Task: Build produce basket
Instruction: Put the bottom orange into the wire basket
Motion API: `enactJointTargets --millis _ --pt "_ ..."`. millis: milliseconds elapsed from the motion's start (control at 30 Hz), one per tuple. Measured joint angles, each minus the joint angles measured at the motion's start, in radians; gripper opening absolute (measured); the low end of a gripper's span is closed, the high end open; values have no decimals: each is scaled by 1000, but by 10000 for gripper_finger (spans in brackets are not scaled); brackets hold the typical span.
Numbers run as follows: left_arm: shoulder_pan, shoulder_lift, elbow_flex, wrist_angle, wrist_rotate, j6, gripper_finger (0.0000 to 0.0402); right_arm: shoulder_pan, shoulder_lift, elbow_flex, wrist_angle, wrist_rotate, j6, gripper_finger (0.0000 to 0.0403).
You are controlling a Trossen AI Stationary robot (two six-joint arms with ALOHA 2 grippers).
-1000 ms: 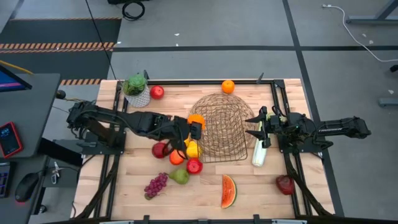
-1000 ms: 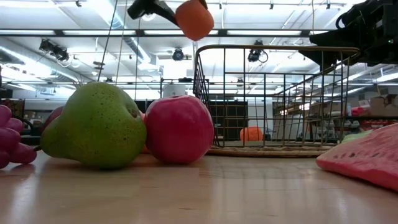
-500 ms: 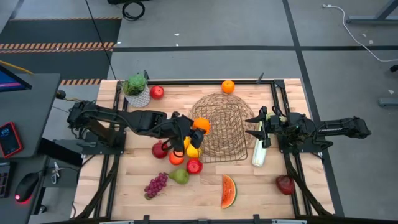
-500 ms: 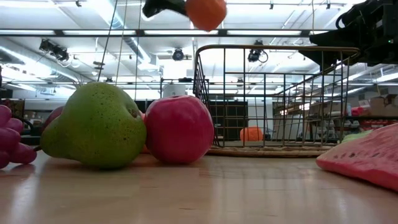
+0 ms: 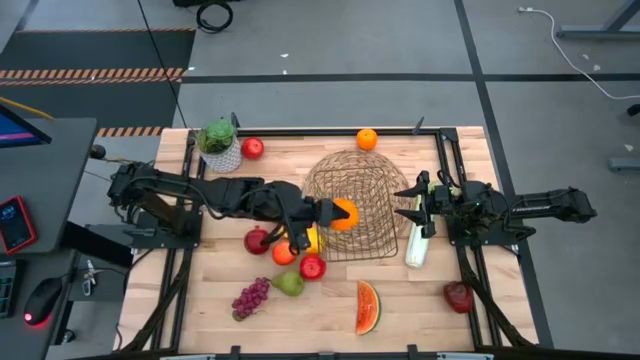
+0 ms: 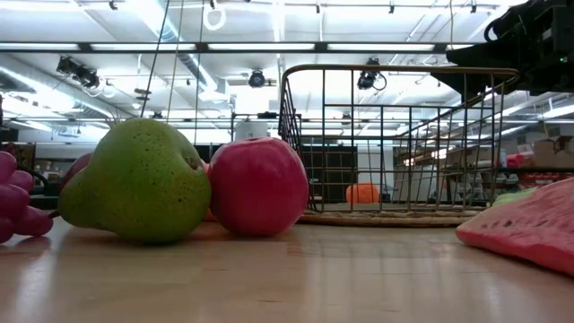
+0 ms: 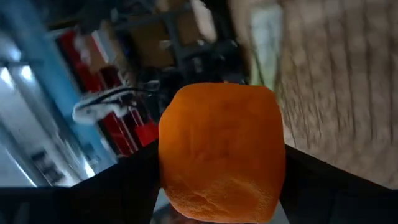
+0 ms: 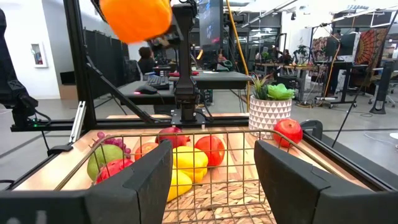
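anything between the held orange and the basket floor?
Nothing. In the high view the orange in the left gripper hangs over bare weave inside the basket; the right wrist view shows open air below it.

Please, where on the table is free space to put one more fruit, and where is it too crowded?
Bare wood lies between the potted plant and the basket, and between the far orange and the basket rim. The near edge between grapes and watermelon slice is partly free. Crowded: the fruit cluster around the red apple, left of the basket.
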Motion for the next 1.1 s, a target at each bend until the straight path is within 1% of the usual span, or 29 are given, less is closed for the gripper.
enactJointTargets --millis 167,500,600,767,967,1033,1100 --pt "20 0 0 53 73 -295 274 0 0 0 0 0 0 231" --pt "52 0 0 58 203 -736 276 0 0 0 0 0 0 231" --pt "55 0 0 59 204 -825 276 0 0 0 0 0 0 231" --pt "54 0 0 58 205 -908 276 0 0 0 0 0 0 231" --pt "53 0 0 58 205 -921 276 0 0 0 0 0 0 231" --pt "53 0 0 58 205 -969 276 0 0 0 0 0 0 231" --pt "53 0 0 58 205 -1070 276 0 0 0 0 0 0 231"
